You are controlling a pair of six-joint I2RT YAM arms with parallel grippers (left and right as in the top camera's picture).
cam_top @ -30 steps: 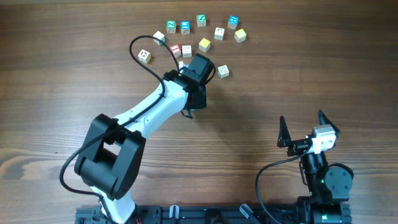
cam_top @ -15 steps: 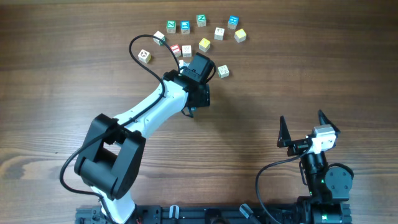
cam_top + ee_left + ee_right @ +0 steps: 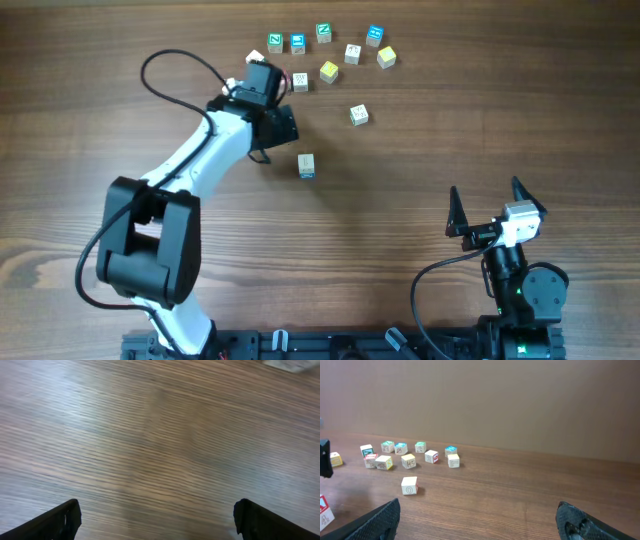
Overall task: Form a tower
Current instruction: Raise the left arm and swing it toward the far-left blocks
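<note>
Tower [image 3: 306,166] stands alone on the table [image 3: 120,120], back toward the robot and off to the right of the left gripper [image 3: 159,520], well apart from it. From above only its pale top face and a sliver of blue at its lower edge show, so its cubes cannot be counted. The left gripper's fingers [image 3: 59,520] sit in the bottom corners of the wrist view, spread wide with only blurred wood grain between them. Overhead they are hidden under the wrist housing, which hangs over the left end of the loose cubes [image 3: 328,71]. A pale smear in the wrist view's top right corner is too blurred to name. The right gripper [image 3: 488,205] has the tower ahead and well to its left, and its jaws are wide apart and empty. In its own view a red-trimmed cube [image 3: 324,510] is cut off by the left edge.
</note>
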